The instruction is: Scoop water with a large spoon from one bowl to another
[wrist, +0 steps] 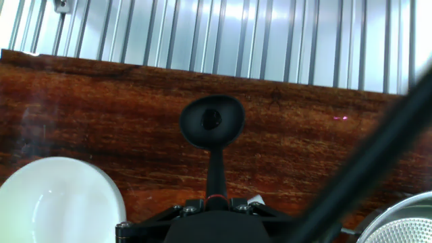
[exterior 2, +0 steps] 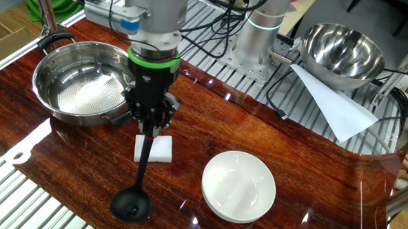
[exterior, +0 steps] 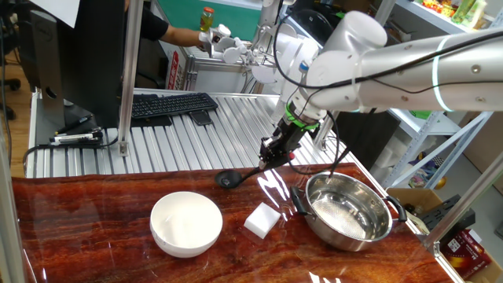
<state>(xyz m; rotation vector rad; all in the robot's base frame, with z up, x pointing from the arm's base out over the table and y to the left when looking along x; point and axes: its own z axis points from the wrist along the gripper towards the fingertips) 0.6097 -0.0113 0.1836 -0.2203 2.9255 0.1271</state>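
Observation:
My gripper (exterior 2: 148, 128) is shut on the handle of the black ladle (exterior 2: 132, 202) and holds it out over the wooden table, its cup (exterior: 228, 180) near the far table edge. In the hand view the ladle cup (wrist: 211, 121) points away from me, with the red mark (wrist: 215, 198) right at the jaws. The steel bowl (exterior: 350, 207) with black side handles sits to one side of the gripper and shows a faint sheen inside. The white bowl (exterior: 186, 223) stands on the other side; it also shows in the other fixed view (exterior 2: 239, 186) and looks empty.
A white rectangular block (exterior 2: 154, 148) lies on the table under the ladle handle, between the two bowls. A second steel bowl (exterior 2: 342, 50) and a white paper sheet (exterior 2: 332, 103) lie on the ribbed metal surface. A keyboard (exterior: 169, 104) sits behind the table.

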